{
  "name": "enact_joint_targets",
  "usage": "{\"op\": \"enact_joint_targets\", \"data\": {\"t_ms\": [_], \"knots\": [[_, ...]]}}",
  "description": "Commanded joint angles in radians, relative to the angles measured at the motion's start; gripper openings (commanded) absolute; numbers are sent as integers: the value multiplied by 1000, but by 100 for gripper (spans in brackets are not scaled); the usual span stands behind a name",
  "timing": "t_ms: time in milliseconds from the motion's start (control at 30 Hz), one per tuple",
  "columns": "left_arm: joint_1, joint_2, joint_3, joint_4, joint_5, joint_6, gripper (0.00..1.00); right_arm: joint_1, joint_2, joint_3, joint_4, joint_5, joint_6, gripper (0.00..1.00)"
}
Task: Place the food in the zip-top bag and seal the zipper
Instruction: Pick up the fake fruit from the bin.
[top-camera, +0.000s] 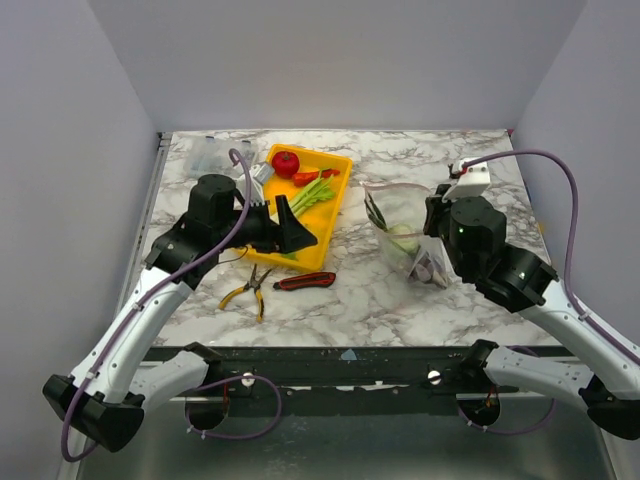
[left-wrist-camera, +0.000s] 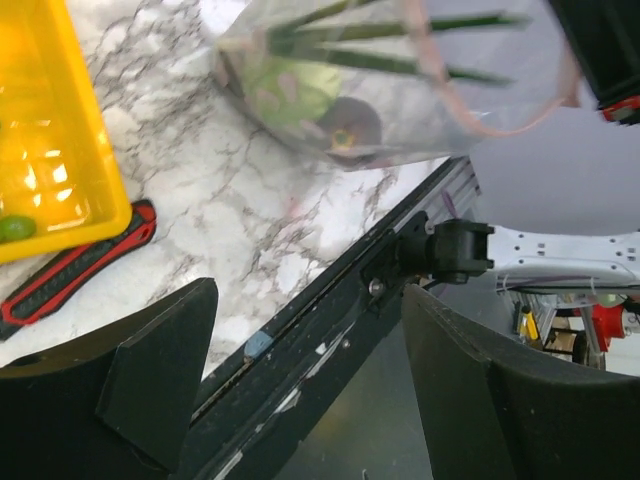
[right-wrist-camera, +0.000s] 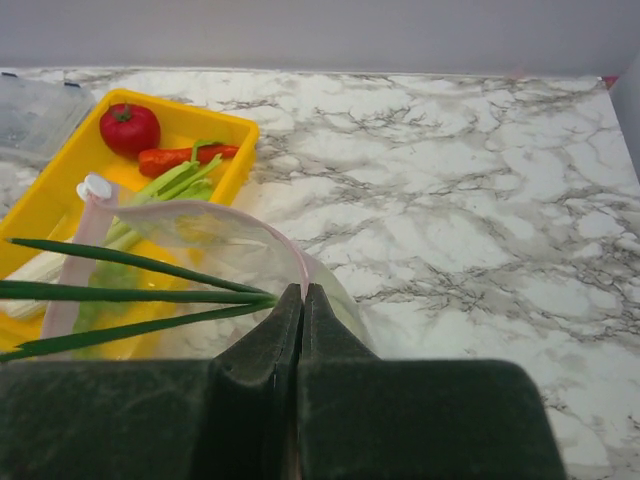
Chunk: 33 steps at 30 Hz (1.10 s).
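Zip-top bag (top-camera: 405, 235) judged light, floppy, slippery; held up by its rim right of yellow tray (top-camera: 344, 190). Zipper (right-wrist-camera: 300, 262) pinched in clenched right jaws. Left jaws released, empty. Hold best taken at stiffer zipper strip.

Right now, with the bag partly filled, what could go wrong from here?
The green stalks stick out of the bag, so they may block the zipper. The right fingers pinch the rim at one spot only; the floppy mouth could sag as the tomato or leek goes in. The knife and pliers lie beside the tray; the left fingers could bump them.
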Motion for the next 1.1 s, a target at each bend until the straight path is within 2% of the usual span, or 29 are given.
{"op": "enact_joint_targets", "data": {"t_ms": [0, 100, 233, 367, 533, 600, 733, 1067], "knots": [[-7, 8, 105, 60, 99, 20, 77, 0, 1, -4, 51, -85, 11, 0], [-88, 58, 209, 60, -9, 58, 78, 0, 39, 20, 24, -127, 29, 0], [-195, 124, 336, 0, -200, 132, 75, 0, 67, 43, -6, -72, 54, 0], [-157, 143, 332, -66, -343, 126, 75, 0, 58, 51, -22, 6, 60, 0], [2, 198, 271, -103, -356, 137, 78, 0, 12, 46, -34, 19, 58, 0], [31, 245, 262, -121, -363, 173, 78, 0, -7, 43, -34, 18, 57, 0], [33, 380, 264, -188, -424, 227, 78, 0, -32, 39, -36, -1, 55, 0], [26, 574, 142, -83, -459, 248, 78, 0, -41, 3, -16, -28, 44, 0]]}}
